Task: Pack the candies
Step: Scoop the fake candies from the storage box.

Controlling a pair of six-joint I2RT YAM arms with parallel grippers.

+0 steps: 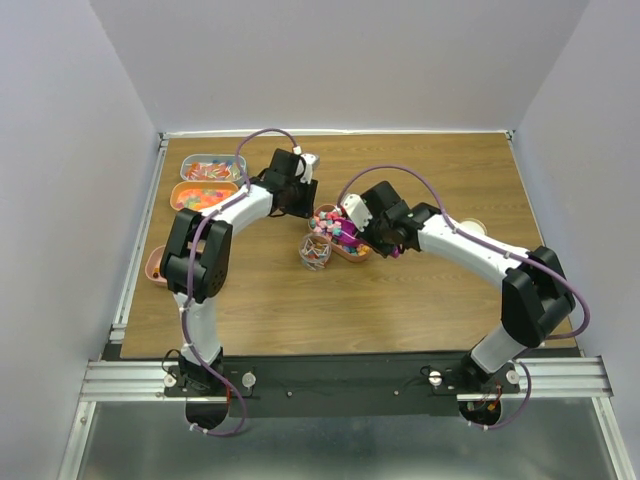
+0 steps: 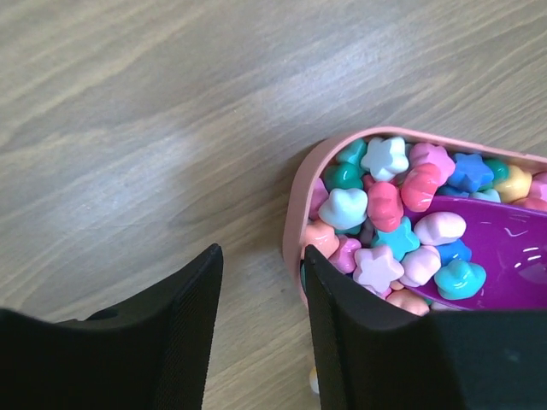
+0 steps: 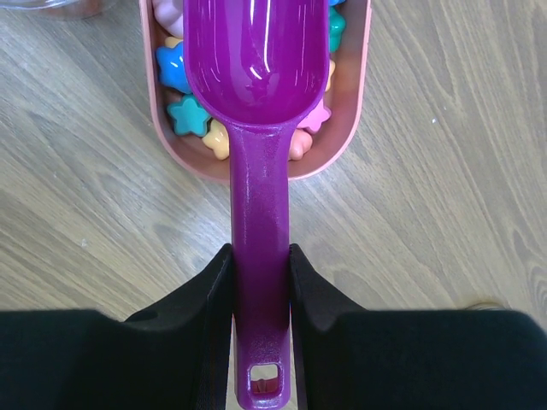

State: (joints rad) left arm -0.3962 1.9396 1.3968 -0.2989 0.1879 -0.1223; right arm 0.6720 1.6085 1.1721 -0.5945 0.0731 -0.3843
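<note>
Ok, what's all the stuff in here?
candies: many, pastel, in middle tray
middle tray: one, pink, table centre
scoop: one, magenta, over that tray
cup: one, clear, beside that tray
orange tray: one, orange, far left, gummies inside
grey tray: one, grey, behind orange tray, reddish sweets inside
side dish: one, pink, left edge
lid: one, cream, by right arm
table: one, brown, under everything
left claw: one, black, open at tray rim
right claw: one, black, shut on scoop

Middle of the table [image 1: 300,310] is jammed: left arm [image 1: 215,235] and right arm [image 1: 480,250] meet over the pink tray [image 1: 352,254] of candies [image 1: 328,217], clear cup [image 1: 316,250] just beside. Grey tray [image 1: 207,170] and orange tray [image 1: 203,196] block the upper left. Lower centre and upper right: open wood.
</note>
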